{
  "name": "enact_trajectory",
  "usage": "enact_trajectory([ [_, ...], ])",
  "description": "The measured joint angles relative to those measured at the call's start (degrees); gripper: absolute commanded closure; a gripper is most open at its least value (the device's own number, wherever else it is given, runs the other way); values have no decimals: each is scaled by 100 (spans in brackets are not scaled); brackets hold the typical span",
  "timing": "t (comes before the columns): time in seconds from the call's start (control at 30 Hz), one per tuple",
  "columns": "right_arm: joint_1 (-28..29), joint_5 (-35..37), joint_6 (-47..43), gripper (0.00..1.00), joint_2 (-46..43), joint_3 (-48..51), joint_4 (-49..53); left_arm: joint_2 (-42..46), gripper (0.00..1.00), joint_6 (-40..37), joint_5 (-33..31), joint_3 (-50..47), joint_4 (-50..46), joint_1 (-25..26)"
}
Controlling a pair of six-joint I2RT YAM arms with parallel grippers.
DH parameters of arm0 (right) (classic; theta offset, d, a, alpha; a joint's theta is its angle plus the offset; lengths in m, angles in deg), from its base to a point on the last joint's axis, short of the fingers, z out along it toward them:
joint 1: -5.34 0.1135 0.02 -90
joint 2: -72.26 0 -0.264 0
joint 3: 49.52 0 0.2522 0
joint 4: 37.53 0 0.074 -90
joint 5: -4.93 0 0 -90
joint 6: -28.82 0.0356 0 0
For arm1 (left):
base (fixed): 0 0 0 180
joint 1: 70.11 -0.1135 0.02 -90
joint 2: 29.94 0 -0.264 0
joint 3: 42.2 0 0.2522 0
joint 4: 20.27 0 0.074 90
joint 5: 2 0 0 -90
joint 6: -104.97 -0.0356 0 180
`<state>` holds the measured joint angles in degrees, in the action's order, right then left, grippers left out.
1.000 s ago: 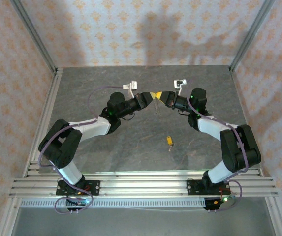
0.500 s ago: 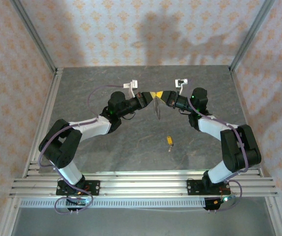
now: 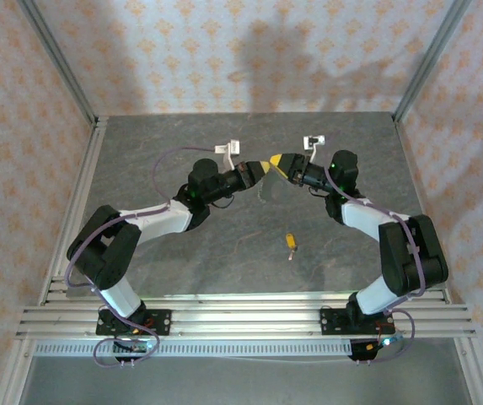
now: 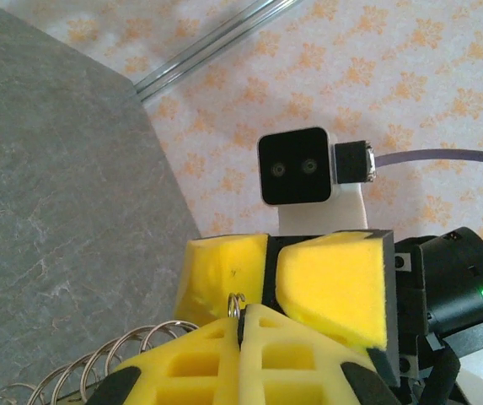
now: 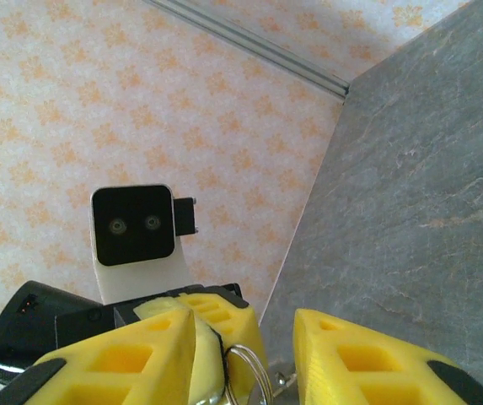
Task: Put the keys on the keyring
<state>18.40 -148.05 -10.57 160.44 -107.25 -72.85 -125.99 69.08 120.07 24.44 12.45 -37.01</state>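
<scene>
Bottom edge cuts keyring [image 4: 98, 367]; key [image 3: 291, 242] blade too small.

top cam sat high, above and behind the arm bases [image 3: 131, 321], looking down and forward, far enough out to hold the whole table [image 3: 224, 253]. left wrist cam rode close behind the left gripper [image 4: 243, 314], aimed along its fingers, up and across at the right arm's camera [image 4: 296, 167] and the wall. right wrist cam mirrored that behind the right gripper [image 5: 245, 325], facing the left arm's camera [image 5: 133, 224]. wrist views faced each other at very short range; shared patch was the gripper meeting point with the keyring [image 4: 98, 371], which top cam saw small, mid-table
</scene>
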Motion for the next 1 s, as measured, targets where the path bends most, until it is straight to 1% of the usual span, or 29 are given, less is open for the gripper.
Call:
enact_trajectory([
  [0.7,-37,-111,46,66,-85,160,-52,0,100,-11,-107,0,68,9],
  [0.77,-37,-142,87,69,-83,166,-107,0,100,-9,-107,0,72,9],
  [0.87,-37,-168,149,75,-81,166,-181,0,100,2,-107,0,118,9],
  [1.0,-37,-190,240,86,-63,168,-293,0,100,4,-107,0,201,9],
])
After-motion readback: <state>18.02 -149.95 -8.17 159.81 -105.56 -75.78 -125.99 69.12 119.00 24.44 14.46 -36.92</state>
